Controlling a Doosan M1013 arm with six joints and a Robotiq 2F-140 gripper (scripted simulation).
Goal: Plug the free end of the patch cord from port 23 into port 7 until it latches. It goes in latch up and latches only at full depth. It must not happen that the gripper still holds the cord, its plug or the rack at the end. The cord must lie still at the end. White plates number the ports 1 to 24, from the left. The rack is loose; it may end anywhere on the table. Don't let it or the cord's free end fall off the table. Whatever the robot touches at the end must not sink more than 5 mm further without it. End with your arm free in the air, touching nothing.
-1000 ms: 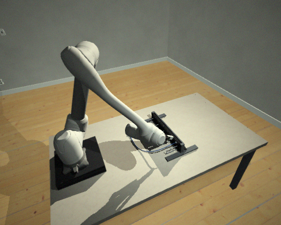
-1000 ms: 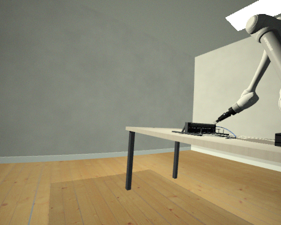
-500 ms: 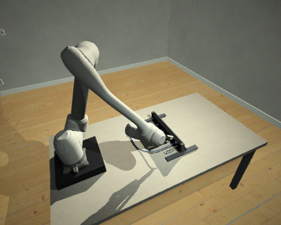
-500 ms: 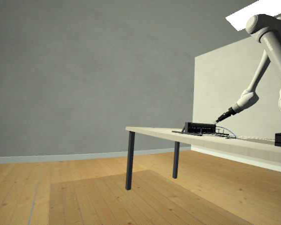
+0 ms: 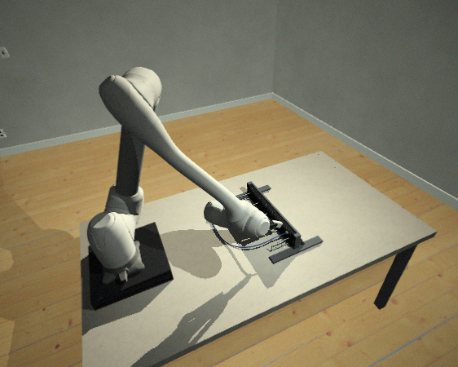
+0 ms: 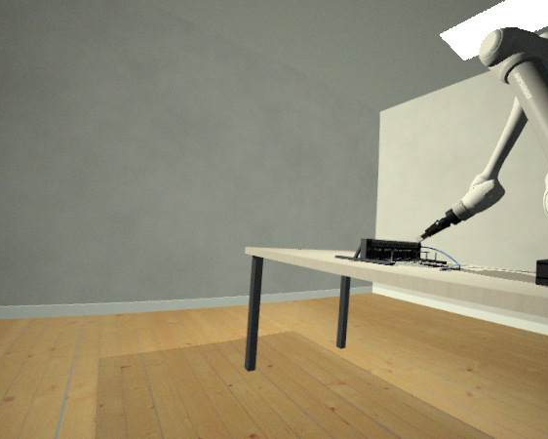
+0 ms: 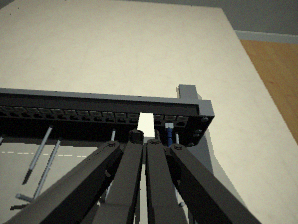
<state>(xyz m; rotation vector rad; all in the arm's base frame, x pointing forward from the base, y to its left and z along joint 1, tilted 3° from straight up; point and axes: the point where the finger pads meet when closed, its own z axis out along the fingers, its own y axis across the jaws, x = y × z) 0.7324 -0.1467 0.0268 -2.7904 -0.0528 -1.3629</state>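
The black rack [image 5: 274, 213] [image 6: 365, 249] [image 7: 206, 110] stands on the table, its row of ports facing the arm. The blue patch cord [image 5: 245, 247] [image 6: 450, 257] [image 7: 170, 138] runs from a pale plug [image 7: 169, 126] in the second port from the rack's right end and loops out towards the arm base. Its free end is not discernible. My gripper [image 5: 277, 223] [image 6: 419, 239] [image 7: 146, 123] is shut, with a pale tip, close to the port row just left of the plugged cord. Whether it touches the rack cannot be told. Port 7 and the number plates cannot be made out.
Thin grey rods [image 7: 38, 155] stick out in front of the rack, some with bent ends. The rack's flat foot [image 5: 279, 258] lies at its near end. The arm stands on a black base [image 5: 160, 249]. The table [image 5: 351, 204] [image 7: 120, 45] extends behind the rack.
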